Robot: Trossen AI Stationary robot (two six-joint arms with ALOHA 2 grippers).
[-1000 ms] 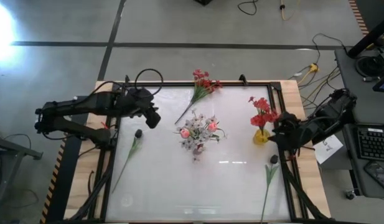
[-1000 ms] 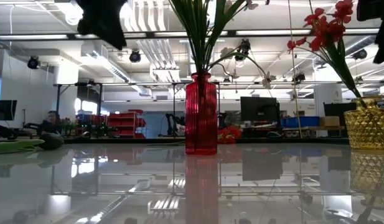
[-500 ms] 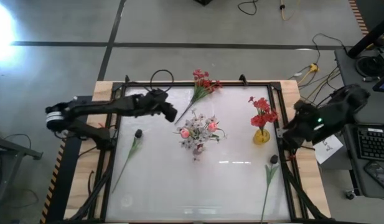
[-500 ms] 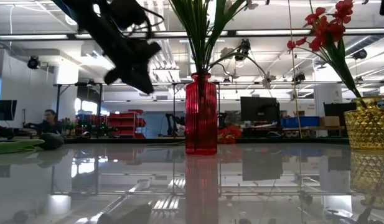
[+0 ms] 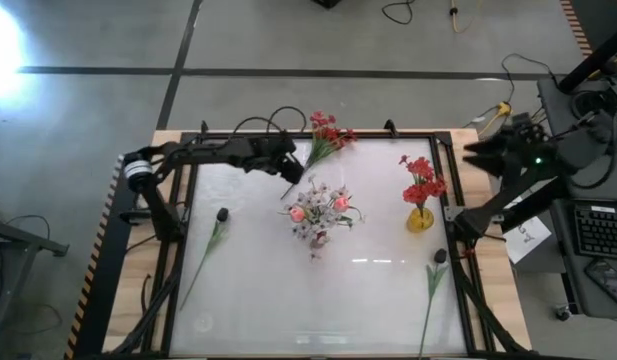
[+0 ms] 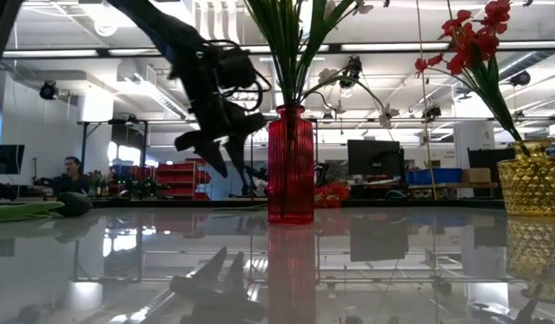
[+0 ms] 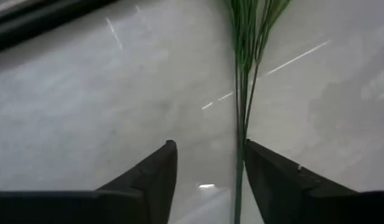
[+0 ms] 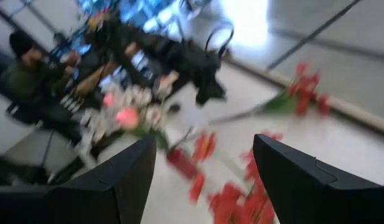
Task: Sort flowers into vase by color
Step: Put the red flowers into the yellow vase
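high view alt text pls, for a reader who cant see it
Overhead shot of a white table: the left gripper, fingers open, reaches the stalk end of a loose red spray at the far edge. A red vase of white and pink flowers stands mid-table, a gold vase of red ones to the right; the right arm waits off-table.

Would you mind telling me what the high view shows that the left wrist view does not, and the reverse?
Only the high view shows the red-blossom spray's flower heads, the central vase holding pink and white blossoms, the gold vase holding red flowers, two single stems lying on the table, and the right gripper pulled back off the table. Only the left wrist view shows the thin green stalks running between the left gripper's open fingers. Both show that spray and the white tabletop.
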